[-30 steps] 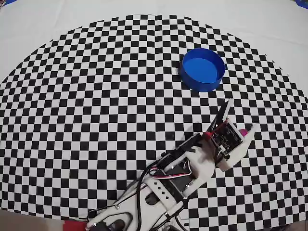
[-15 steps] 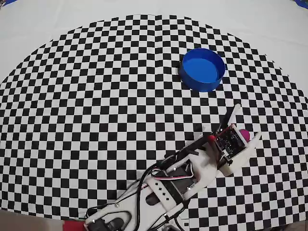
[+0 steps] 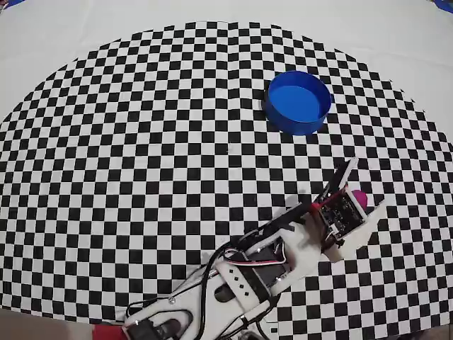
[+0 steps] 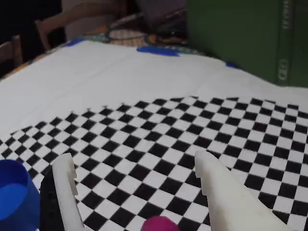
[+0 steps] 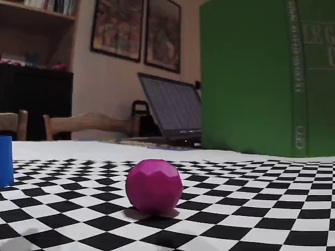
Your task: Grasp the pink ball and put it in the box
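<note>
The pink ball (image 3: 359, 197) rests on the checkered mat (image 3: 141, 177) at the right of the overhead view, partly covered by the wrist. My gripper (image 3: 369, 183) is part open, well above it. In the wrist view the pink ball (image 4: 161, 224) peeks in at the bottom edge, below the white fingers (image 4: 65, 180), and the gripper (image 4: 132, 159) holds nothing. The round blue box (image 3: 298, 102) stands apart, farther up the mat, and the box (image 4: 14, 198) shows at the wrist view's lower left. The fixed view shows the ball (image 5: 153, 185) untouched on the mat and the box (image 5: 5, 159) at its left edge.
Plain white cloth (image 3: 71, 35) surrounds the checkered mat. Behind the table stand a tall green book (image 5: 261, 78), a laptop (image 5: 172, 111) and wooden chairs (image 5: 86, 125). The arm's body (image 3: 241, 276) covers the mat's lower middle.
In the overhead view the gripper has slid right and slightly down, so the ball now lies below its open fingers. The box has not moved.
</note>
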Controlling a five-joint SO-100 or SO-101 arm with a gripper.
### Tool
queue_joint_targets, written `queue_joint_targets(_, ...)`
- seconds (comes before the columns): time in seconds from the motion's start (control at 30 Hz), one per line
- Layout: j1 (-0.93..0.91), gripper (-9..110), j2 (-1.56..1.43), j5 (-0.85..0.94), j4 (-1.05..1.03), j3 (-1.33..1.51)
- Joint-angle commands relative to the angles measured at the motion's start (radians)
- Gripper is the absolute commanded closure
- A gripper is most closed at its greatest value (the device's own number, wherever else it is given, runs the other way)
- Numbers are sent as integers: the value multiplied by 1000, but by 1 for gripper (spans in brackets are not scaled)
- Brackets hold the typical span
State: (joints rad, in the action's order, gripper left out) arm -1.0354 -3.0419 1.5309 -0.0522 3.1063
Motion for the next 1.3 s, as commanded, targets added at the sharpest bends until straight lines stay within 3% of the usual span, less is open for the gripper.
queue_joint_targets(0.0, -14, 73, 21, 11, 6, 6)
queue_joint_targets(1.27, -5, 73, 397, 11, 89, -2)
